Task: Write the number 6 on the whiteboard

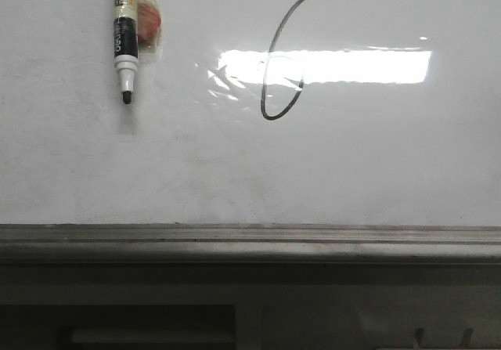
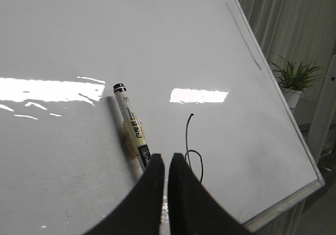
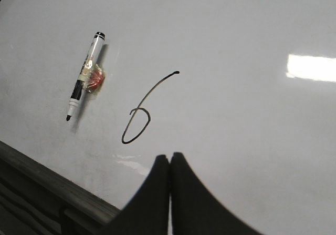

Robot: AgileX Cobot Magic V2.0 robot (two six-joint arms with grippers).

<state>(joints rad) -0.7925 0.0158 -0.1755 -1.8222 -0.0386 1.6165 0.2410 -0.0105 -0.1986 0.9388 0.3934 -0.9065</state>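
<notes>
The number 6 (image 1: 266,68) is a thin black line on the whiteboard (image 1: 352,170), a tall curve ending in a small bottom loop. The left wrist view shows the number 6 (image 2: 187,135) just beyond my left gripper (image 2: 167,159), whose jaws stand slightly apart with nothing between them. My right gripper (image 3: 169,159) is shut and empty, a little off the board below the number 6 (image 3: 152,90). A white marker pen (image 1: 124,37) with a black tip hangs on the board left of the 6, held by no gripper. Neither gripper shows in the front view.
A reddish blob under clear tape (image 1: 147,21) sits beside the pen. A grey metal ledge (image 1: 250,240) runs along the board's lower edge. Past the board's side edge (image 2: 273,82) stand a potted plant (image 2: 294,77) and curtains (image 2: 283,14).
</notes>
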